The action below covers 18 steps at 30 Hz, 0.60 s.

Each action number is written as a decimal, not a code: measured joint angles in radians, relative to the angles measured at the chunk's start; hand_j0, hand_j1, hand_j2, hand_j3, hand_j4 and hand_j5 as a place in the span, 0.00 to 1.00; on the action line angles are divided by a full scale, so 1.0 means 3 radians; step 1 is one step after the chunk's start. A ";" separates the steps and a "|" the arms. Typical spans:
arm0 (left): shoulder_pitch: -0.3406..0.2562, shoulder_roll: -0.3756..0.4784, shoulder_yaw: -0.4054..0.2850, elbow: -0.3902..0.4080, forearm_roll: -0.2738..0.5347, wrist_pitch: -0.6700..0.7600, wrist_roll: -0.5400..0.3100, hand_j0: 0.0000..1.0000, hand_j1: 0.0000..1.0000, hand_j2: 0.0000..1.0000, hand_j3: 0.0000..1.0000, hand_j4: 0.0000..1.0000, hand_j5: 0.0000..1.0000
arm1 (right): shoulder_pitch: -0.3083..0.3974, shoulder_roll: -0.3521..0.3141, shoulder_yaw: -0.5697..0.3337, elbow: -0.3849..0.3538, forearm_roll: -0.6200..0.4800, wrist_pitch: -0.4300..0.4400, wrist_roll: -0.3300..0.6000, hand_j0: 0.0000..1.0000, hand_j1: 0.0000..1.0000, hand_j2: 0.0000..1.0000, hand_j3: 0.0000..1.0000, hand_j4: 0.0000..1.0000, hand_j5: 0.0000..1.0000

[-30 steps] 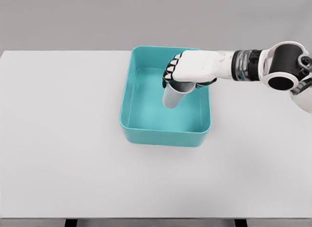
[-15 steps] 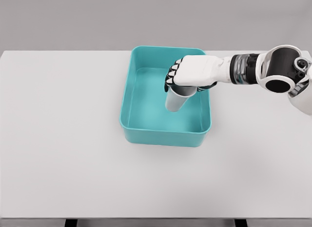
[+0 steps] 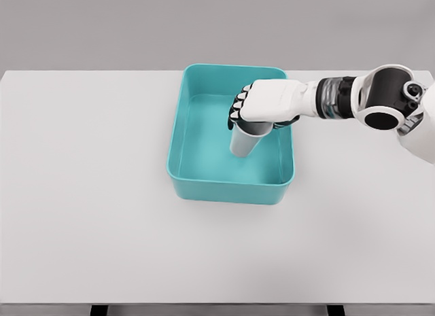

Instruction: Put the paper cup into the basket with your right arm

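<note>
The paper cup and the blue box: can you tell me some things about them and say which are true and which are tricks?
1. The right hand is gripping the paper cup near its rim. True.
2. The cup is lying on the white table outside the basket. False: it is within the teal basket, held upright.
3. The basket is red. False: it is teal.
4. The right arm comes in from the picture's right side. True.
5. The left hand is helping hold the cup. False: no left hand shows in the head view.
</note>
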 measured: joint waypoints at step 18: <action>0.0000 0.0000 0.0000 0.0000 0.0000 0.0001 0.0000 1.00 1.00 1.00 1.00 1.00 1.00 | 0.0000 0.0011 0.0063 0.0039 0.0006 0.0000 0.0000 0.77 0.77 0.77 0.77 0.77 0.77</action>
